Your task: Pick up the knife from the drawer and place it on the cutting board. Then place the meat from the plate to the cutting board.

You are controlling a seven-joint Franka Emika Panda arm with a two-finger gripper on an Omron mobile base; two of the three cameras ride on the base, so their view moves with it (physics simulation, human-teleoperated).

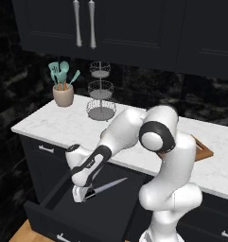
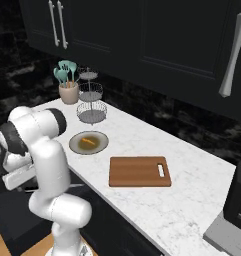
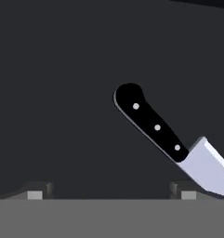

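The knife (image 3: 155, 124) lies flat on the dark floor of the open drawer (image 3: 62, 93), black handle toward the middle of the hand view and blade running off to the lower right. My gripper (image 3: 111, 194) hangs just above it, open, nothing between its fingertips (image 3: 36, 193); the blade passes beside the right one. From the left base, the gripper (image 1: 80, 193) is down inside the drawer (image 1: 44, 215) at the handle end of the knife (image 1: 108, 185). The cutting board (image 2: 139, 171) lies bare on the counter. The meat (image 2: 88, 142) rests on the plate (image 2: 77, 148).
A wire tiered basket stand (image 2: 90, 102) and a crock of teal utensils (image 2: 67, 85) stand at the back of the white marble counter (image 2: 142, 145). Black upper cabinets (image 1: 115, 28) hang overhead. A dark appliance (image 2: 238, 200) sits at the counter's right end.
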